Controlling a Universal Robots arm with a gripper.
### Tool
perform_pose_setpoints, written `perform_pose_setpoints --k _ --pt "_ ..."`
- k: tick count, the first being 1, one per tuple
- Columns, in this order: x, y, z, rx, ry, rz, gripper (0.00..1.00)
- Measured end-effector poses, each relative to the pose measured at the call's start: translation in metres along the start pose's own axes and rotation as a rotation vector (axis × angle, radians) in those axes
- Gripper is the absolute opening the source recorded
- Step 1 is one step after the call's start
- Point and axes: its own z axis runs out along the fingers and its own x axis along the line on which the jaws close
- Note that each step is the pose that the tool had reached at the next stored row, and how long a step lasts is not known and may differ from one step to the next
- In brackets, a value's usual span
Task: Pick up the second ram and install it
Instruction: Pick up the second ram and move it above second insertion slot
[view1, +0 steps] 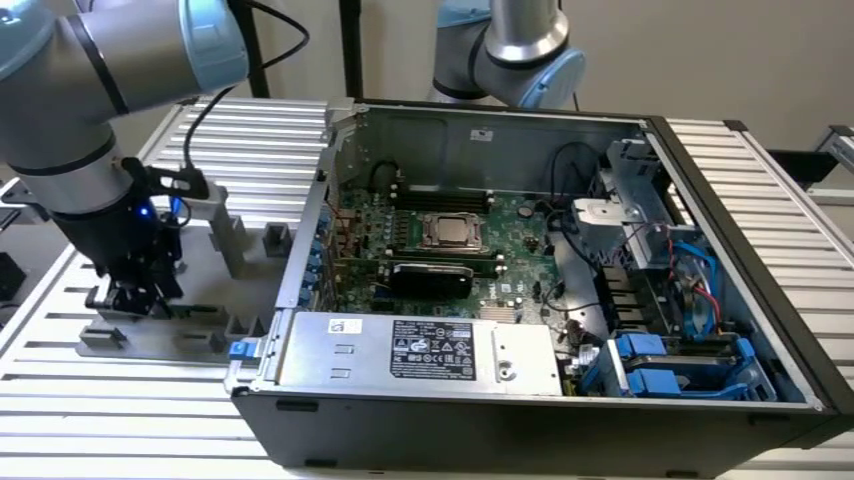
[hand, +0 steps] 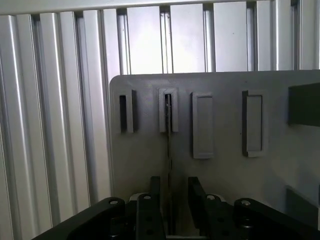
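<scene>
The gripper (hand: 173, 186) sits part-open astride the second ram (hand: 168, 145), seemingly unclamped, which stands edge-up in the grey holder (hand: 140, 170); light, stiff, fragile, it is best pinched mid-length across its flat faces.

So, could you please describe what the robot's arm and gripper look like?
The arm is built of round silver-grey tubes with light blue joint caps; a black cable runs beside it and a small blue light glows near the wrist. The gripper is black, with two flat fingers and round bolt heads.
</scene>
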Motion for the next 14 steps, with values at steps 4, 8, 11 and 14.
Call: perform_pose_setpoints --k 4,8,11,14 --pt "-0.0001 0.0003 0.0066 -0.002 0.0001 0.0 1.0" --pt "0.0 0.0003 0.0079 -0.0098 0.0008 -0.001 1.0" --pt "0.0 0.0003 0.0081 -0.0098 0.0006 -0.007 1.0" --pt "0.0 0.0002 0.0086 -0.0095 0.001 -0.017 1.0"
